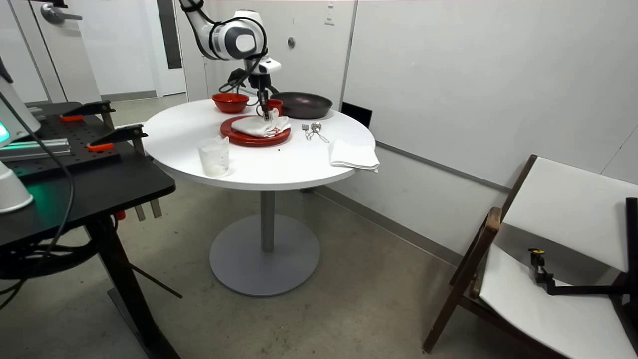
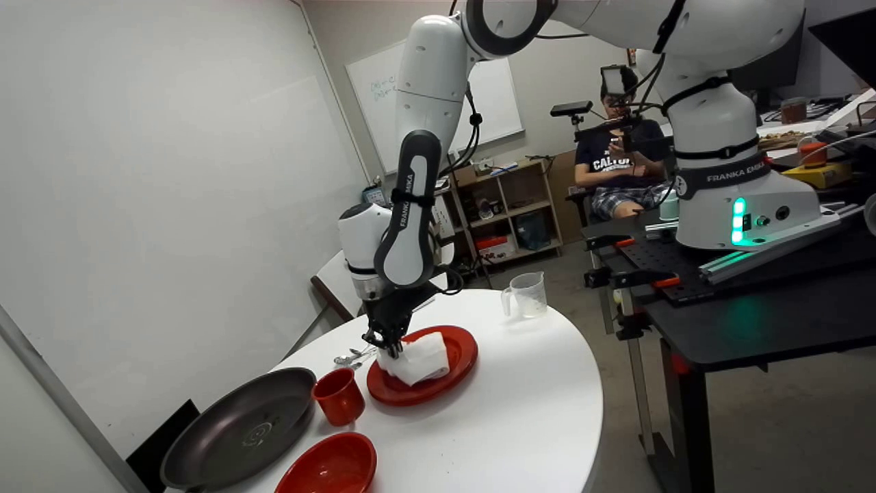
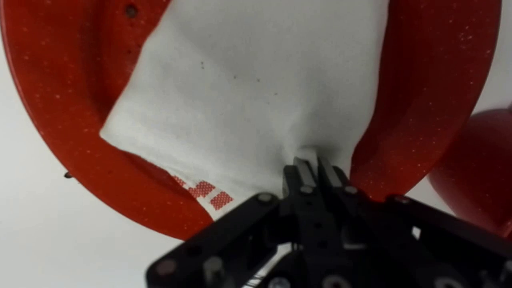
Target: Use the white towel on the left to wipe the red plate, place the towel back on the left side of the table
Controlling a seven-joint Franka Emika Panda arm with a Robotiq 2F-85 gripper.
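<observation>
The white towel (image 1: 256, 128) lies bunched on the red plate (image 1: 251, 141), which sits on the round white table (image 1: 299, 167). My gripper (image 1: 266, 117) points down over the plate, its fingers closed on a pinched fold of the towel. In an exterior view the gripper (image 2: 392, 350) holds one end of the towel (image 2: 424, 361) above the plate (image 2: 465, 350). In the wrist view a small fold stands between the fingertips (image 3: 313, 162). There the towel (image 3: 248, 80) covers the middle of the plate (image 3: 44, 128), and a red-checked edge shows underneath.
A red mug (image 2: 340, 398), a red bowl (image 2: 332, 469) and a black pan (image 2: 239, 431) stand near the plate. Metal utensils (image 1: 315, 130) lie beside it. A clear measuring cup (image 1: 214, 158) stands near the table edge. Another folded white cloth (image 1: 354, 155) overhangs the edge.
</observation>
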